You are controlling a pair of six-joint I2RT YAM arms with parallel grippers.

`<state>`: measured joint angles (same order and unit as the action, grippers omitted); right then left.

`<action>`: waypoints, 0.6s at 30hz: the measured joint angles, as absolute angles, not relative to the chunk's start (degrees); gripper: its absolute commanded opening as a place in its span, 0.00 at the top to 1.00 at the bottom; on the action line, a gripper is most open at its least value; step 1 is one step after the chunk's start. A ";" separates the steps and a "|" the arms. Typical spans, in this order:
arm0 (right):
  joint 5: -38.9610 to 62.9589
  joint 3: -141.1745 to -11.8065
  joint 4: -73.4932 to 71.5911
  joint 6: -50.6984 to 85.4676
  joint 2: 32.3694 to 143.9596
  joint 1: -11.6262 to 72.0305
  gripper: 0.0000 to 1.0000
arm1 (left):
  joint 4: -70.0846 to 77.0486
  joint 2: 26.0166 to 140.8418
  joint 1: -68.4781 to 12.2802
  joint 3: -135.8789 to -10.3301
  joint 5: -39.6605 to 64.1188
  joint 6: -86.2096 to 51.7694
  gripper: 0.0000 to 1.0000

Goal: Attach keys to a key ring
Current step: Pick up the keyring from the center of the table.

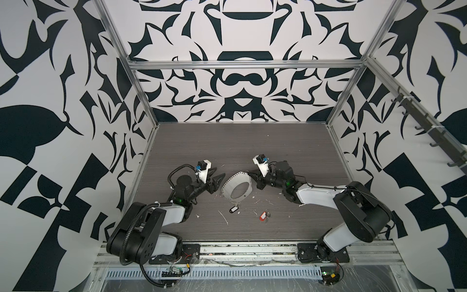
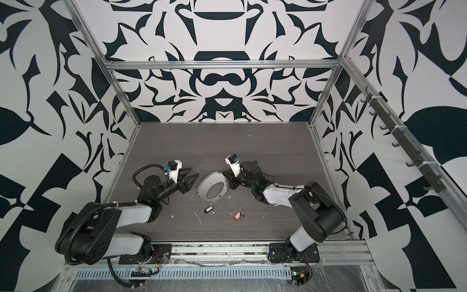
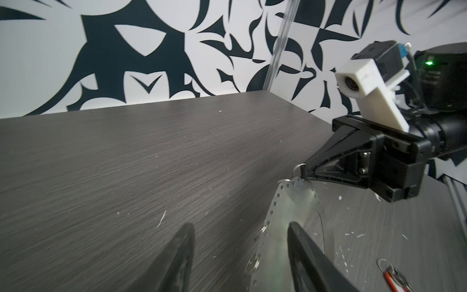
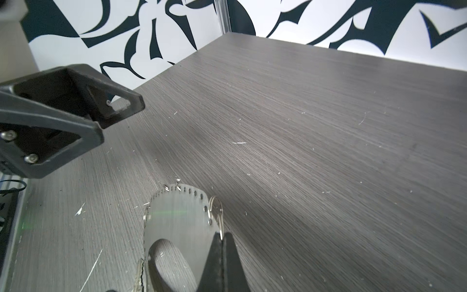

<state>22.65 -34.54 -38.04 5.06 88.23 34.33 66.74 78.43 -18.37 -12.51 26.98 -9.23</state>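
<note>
R claw (image 1: 252, 175) clamps key ring (image 1: 230, 184) by one rim; L claw (image 1: 219, 182), jaws apart, sits just beside opposite rim. Red-tag keys (image 1: 264, 216) lie loose on bench (image 1: 202, 141), closer to front edge than both claws, nearer R arm.

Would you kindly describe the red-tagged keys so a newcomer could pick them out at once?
On the dark wood-grain table, find the round key ring near its middle. Nearer the front edge, toward the right arm, lie the red-tagged keys; their red-orange tag sets them apart from the black-tagged keys at the ring's rim.
</note>
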 measured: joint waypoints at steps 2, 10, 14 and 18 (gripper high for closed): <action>22.35 -33.82 -37.95 4.16 86.30 34.57 1.00 | 70.65 78.39 -18.39 -12.49 29.87 -9.52 0.39; 22.94 -31.29 -39.40 1.56 79.42 35.29 1.00 | 72.66 70.52 -19.16 -12.64 36.71 -10.63 0.44; 24.80 -27.73 -42.02 -0.47 76.03 35.92 1.00 | 64.27 63.02 -21.56 -14.44 37.45 -7.94 0.45; 27.07 -24.82 -44.51 -2.48 74.26 36.18 1.00 | 53.67 56.47 -27.27 -16.10 35.81 -2.31 0.46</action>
